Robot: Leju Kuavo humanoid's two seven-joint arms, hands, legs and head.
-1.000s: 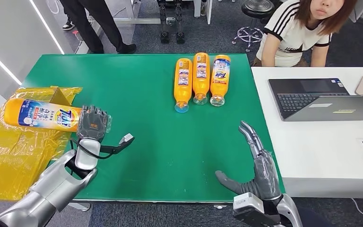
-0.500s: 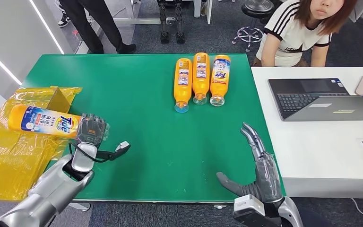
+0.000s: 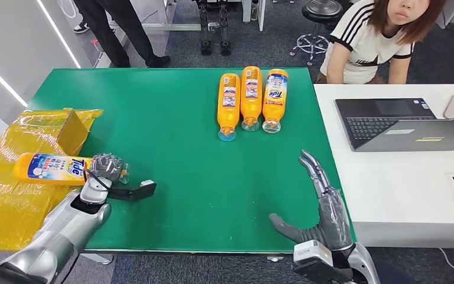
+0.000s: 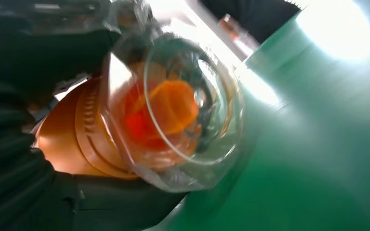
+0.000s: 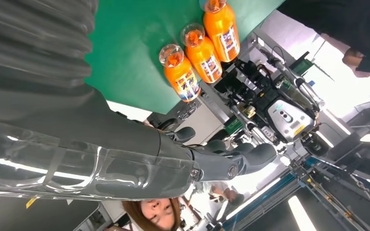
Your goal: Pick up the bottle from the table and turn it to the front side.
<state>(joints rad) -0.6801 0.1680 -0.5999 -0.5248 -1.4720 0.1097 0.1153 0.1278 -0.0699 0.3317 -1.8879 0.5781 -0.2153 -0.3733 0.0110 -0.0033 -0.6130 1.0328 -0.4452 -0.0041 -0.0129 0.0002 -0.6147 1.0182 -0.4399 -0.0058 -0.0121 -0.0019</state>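
Observation:
My left hand (image 3: 106, 167) grips an orange Tide bottle (image 3: 52, 168) near its clear cap, holding it level over the yellow bag at the table's left edge, label facing up. The left wrist view looks end-on at that bottle's clear cap (image 4: 183, 115) with dark fingers (image 4: 24, 144) wrapped round the neck. My right hand (image 3: 322, 204) hovers open at the table's near right corner, fingers spread, holding nothing. Three more orange bottles (image 3: 250, 98) stand on their caps side by side at the far middle of the green table (image 3: 171, 124), also seen as the bottles (image 5: 200, 50) in the right wrist view.
A crumpled yellow bag (image 3: 18, 195) covers a box at the left. A white desk with a laptop (image 3: 402, 123) adjoins the table's right side. A person (image 3: 384, 38) sits behind it, and another person stands at the far left.
My left hand has lowered and drawn back toward me with the bottle, which now lies flatter over the yellow bag. The right hand has barely moved.

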